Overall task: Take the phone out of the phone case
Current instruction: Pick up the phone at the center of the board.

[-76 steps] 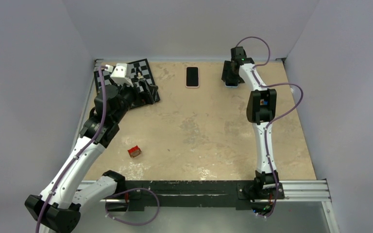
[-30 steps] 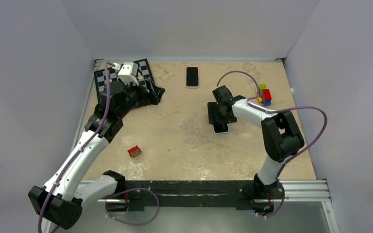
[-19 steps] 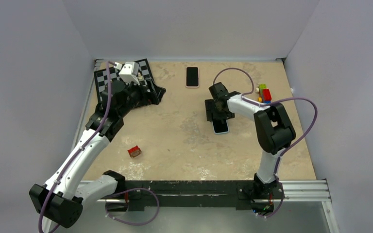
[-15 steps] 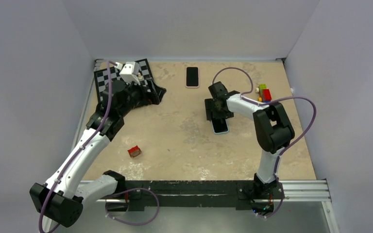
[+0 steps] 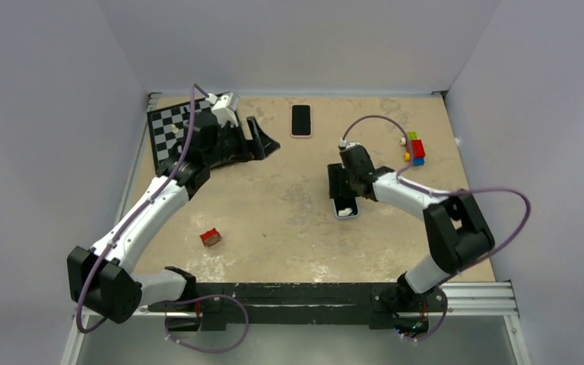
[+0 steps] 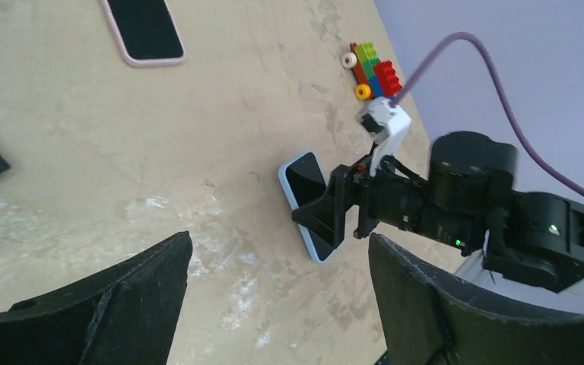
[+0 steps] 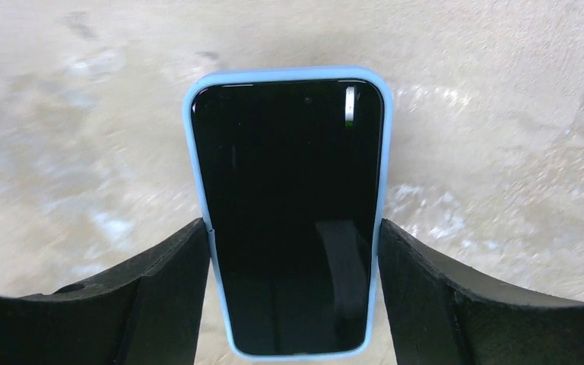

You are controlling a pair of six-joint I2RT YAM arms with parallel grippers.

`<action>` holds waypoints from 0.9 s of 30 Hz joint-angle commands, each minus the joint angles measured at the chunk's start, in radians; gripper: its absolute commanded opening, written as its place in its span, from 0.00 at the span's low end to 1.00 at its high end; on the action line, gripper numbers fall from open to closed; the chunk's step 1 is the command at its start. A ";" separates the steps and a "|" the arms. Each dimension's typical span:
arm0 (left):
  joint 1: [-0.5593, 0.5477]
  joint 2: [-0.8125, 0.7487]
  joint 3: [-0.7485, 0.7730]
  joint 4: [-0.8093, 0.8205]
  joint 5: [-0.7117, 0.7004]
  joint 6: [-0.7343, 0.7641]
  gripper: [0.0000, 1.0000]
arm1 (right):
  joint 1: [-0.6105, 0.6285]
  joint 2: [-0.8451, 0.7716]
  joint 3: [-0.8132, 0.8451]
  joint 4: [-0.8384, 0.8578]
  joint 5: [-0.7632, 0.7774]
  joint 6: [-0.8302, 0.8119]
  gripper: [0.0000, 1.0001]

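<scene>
No text, brand, number or sign can be read in any view. The phone [image 7: 289,220] in the blue phone case [image 7: 289,74] shows only a black, unlit screen, and the pink-edged phone [image 5: 301,120] at the far side of the table is equally dark.

Plain pale grey walls [image 5: 296,46] enclose the mottled beige table [image 5: 274,228] on its left, far and right sides, and a metal rail [image 5: 477,293] runs along its near edge.
</scene>
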 commanded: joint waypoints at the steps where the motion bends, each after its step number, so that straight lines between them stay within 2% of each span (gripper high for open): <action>1: 0.001 0.125 0.075 0.002 0.212 -0.122 0.87 | 0.014 -0.293 -0.188 0.385 -0.131 0.067 0.00; 2: 0.001 0.152 0.084 0.003 0.248 -0.136 0.86 | 0.013 -0.344 -0.247 0.501 -0.164 0.093 0.00; 4: 0.000 0.195 0.097 0.007 0.301 -0.157 0.83 | 0.014 -0.408 -0.329 0.614 -0.223 0.143 0.00; 10: -0.024 0.258 0.090 0.040 0.357 -0.195 0.75 | 0.035 -0.425 -0.351 0.738 -0.305 0.241 0.00; 16: -0.072 0.327 0.099 0.031 0.382 -0.220 0.63 | 0.090 -0.412 -0.305 0.755 -0.290 0.283 0.00; 24: -0.104 0.382 0.123 -0.033 0.348 -0.210 0.62 | 0.173 -0.391 -0.261 0.765 -0.257 0.295 0.00; 27: -0.105 0.389 0.123 -0.037 0.342 -0.209 0.59 | 0.198 -0.401 -0.259 0.776 -0.233 0.295 0.00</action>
